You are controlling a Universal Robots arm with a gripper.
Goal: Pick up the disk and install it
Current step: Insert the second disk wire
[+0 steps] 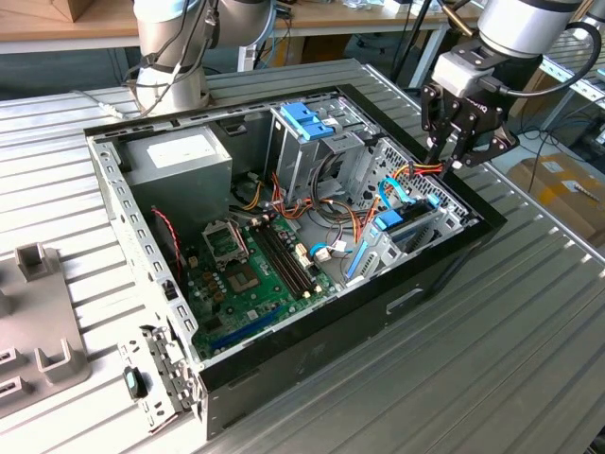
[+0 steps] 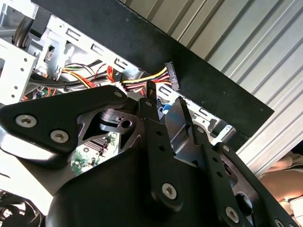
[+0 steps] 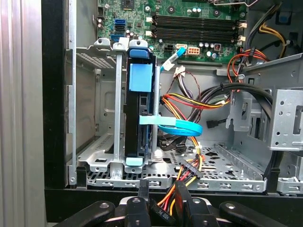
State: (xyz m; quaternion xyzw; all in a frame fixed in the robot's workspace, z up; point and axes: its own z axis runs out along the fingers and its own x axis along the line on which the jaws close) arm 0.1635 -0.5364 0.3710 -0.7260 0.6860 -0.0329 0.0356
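The disk stands on edge in the metal bay at the corner of the open computer case, held in its light-blue carrier; in the exterior view the disk sits low at the case's right end. A light-blue data cable runs from it. My gripper hangs just above that end of the case. In both wrist views its fingers are part open at a bundle of yellow, red and black power wires that ends in a black connector, a short way from the disk.
Inside the case are a green motherboard, a grey power supply box and a metal drive cage with a blue latch. A second arm's base stands behind the case. Grey fixtures lie at the exterior view's left.
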